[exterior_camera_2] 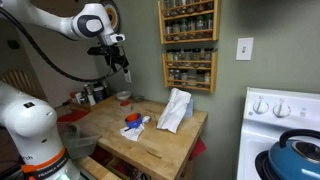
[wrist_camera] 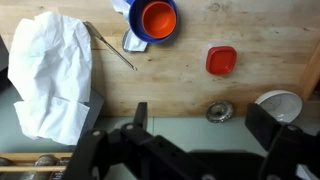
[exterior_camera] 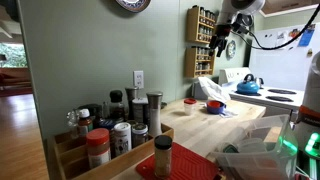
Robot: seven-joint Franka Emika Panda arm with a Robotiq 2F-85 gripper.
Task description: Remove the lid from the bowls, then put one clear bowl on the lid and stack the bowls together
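The gripper (exterior_camera_2: 120,62) is hovering released, jaws spread wide, over the wooden table's (wrist_camera: 180,85) far left corner, where the red lid (wrist_camera: 221,61) is lying.

A crumpled white cloth (wrist_camera: 50,75) is lying on the wooden worktop (wrist_camera: 200,85), with a thin metal utensil (wrist_camera: 110,46) resting between it and a blue bowl (wrist_camera: 157,18) that is showing orange inside. In an exterior view 2 wooden spice racks (exterior_camera_2: 189,68) are hanging on the wall, and a blue kettle (exterior_camera_2: 297,158) is sitting on the white stove (exterior_camera_2: 270,108).
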